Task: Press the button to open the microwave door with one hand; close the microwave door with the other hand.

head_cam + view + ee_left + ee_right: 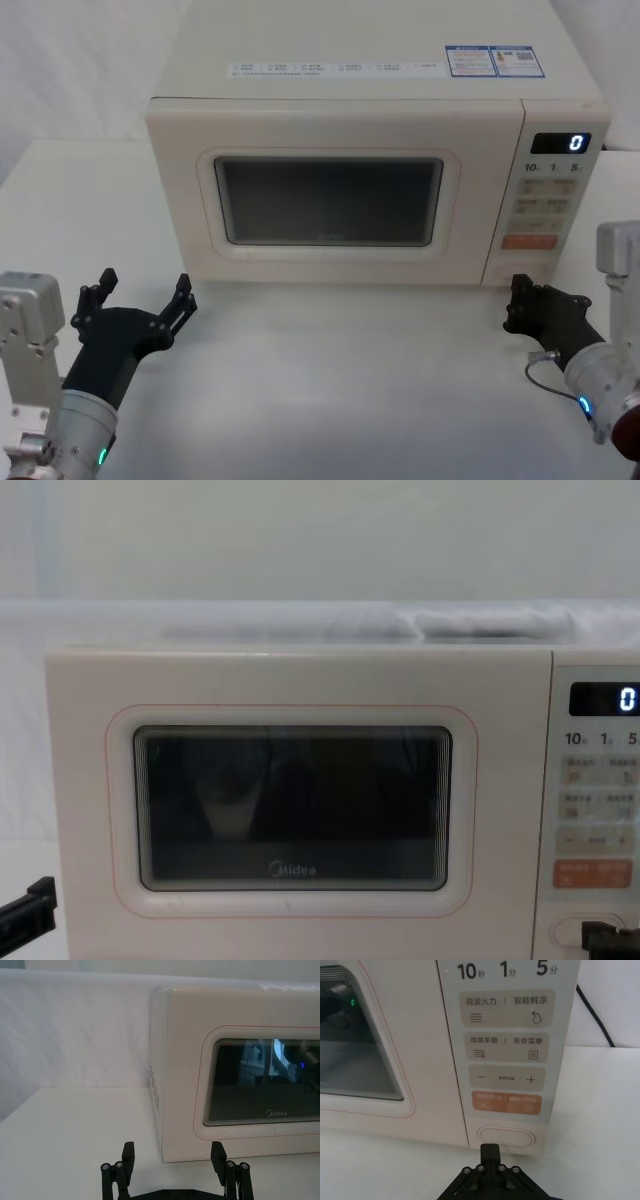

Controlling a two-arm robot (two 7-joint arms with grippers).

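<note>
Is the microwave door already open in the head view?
No, the microwave door sits flush with the front, shut, and the right gripper is short of the button.

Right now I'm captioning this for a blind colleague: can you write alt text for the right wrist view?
The right gripper, shut, points at the button, a wide cream key at the bottom of the microwave's control panel, just short of it. Above the button sits the orange key, then rows of cream keys; the microwave door is closed.
</note>
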